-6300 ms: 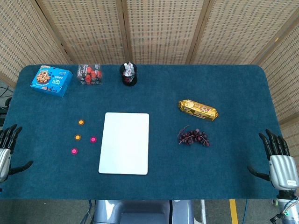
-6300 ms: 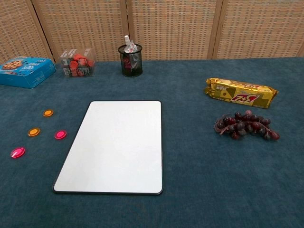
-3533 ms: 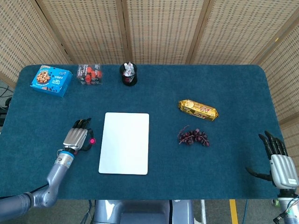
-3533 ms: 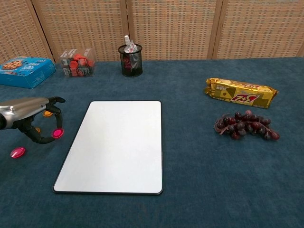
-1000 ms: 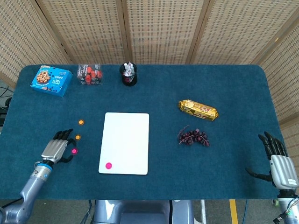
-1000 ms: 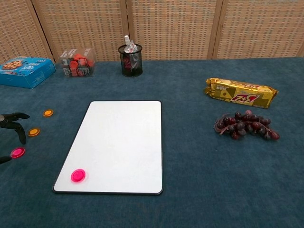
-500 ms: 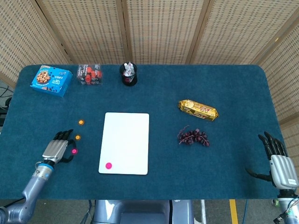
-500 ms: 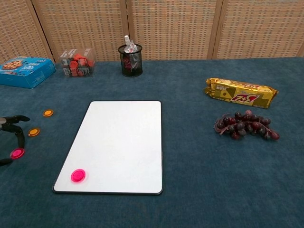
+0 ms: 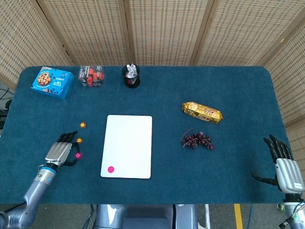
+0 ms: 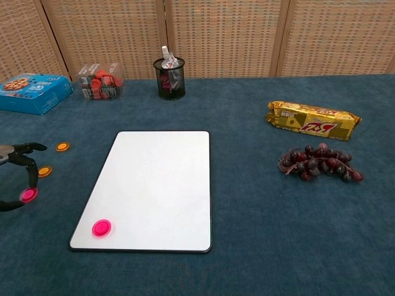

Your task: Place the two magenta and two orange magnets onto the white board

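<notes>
head view
board: white board (image 9: 127, 146) lies flat mid-table, long side running away from the robot.
done: one magenta magnet (image 9: 110, 169) sits on the board's near-left corner. 1 of 4 placed, by my count.
in hand: second magenta magnet (image 9: 77, 155) sits at the fingertips of the left hand (image 9: 58, 153), left of the board. Looks pinched, but this view is too small to tell if it's off the cloth.
left to do: two orange magnets on the cloth left of the board, one (image 9: 82, 125) further back, one (image 9: 79, 140) just beyond the left hand's fingertips.
right hand: right hand (image 9: 285, 168) at the near-right table edge, fingers spread, holding nothing, well apart from everything.

chest view
board: same magenta magnet (image 10: 101, 228) inside the near-left corner of the board (image 10: 154, 185), flat on the white surface.
left hand: only the fingers (image 10: 23, 161) show at the left frame edge; thumb and a finger close around the second magenta magnet (image 10: 28, 195), so I read it as held.
orange: both untouched on the cloth, far one (image 10: 62, 147), near one (image 10: 44, 171) just beside the fingers.
right hand: not visible here.
progress: roughly a quarter done; second magnet gripped but not yet over the board, both orange ones pending.
clutter: cookie box (image 10: 32, 92), pen cup (image 10: 170, 78), candy bar (image 10: 311, 120), grapes (image 10: 318, 161), all off the board and well apart from the left hand.
</notes>
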